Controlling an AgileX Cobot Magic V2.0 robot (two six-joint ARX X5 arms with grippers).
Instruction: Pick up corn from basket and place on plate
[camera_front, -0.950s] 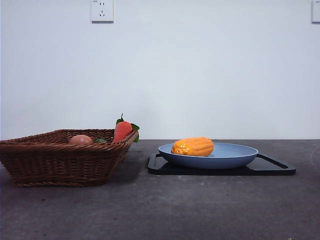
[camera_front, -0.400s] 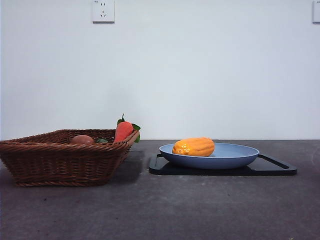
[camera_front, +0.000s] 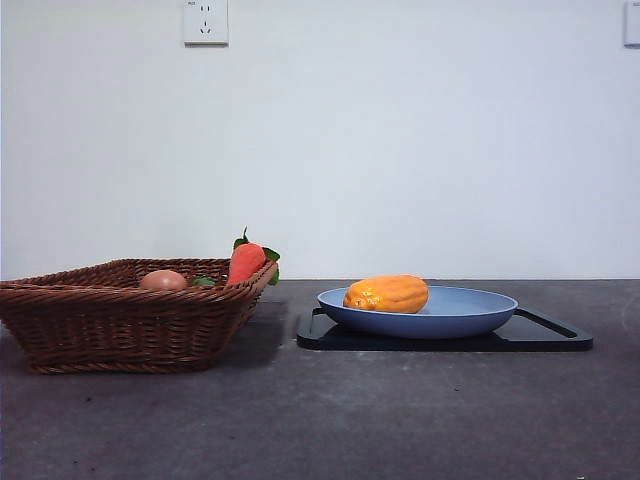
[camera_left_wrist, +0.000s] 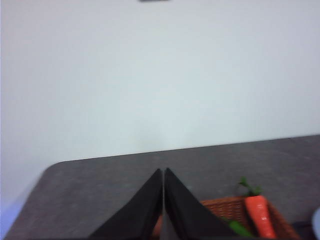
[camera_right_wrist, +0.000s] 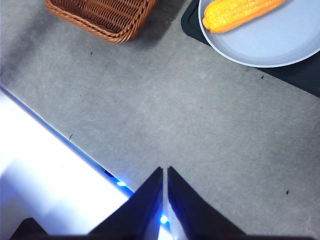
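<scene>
The orange-yellow corn (camera_front: 386, 294) lies on its side on the blue plate (camera_front: 470, 318), toward the plate's left part; the right wrist view shows the corn (camera_right_wrist: 239, 13) and plate (camera_right_wrist: 280, 45) from above. The brown wicker basket (camera_front: 120, 320) stands to the left of the plate. Neither gripper shows in the front view. My left gripper (camera_left_wrist: 163, 172) is shut and empty, held up short of the basket (camera_left_wrist: 225, 210), pointing toward the wall. My right gripper (camera_right_wrist: 165, 171) is shut and empty, high over the table's front edge, well apart from the plate.
In the basket lie a red-orange carrot (camera_front: 244, 262) with green leaves and a tan egg (camera_front: 163, 280). A flat black tray (camera_front: 545, 335) lies under the plate. A bright white band (camera_right_wrist: 45, 165) runs along the table's edge in the right wrist view.
</scene>
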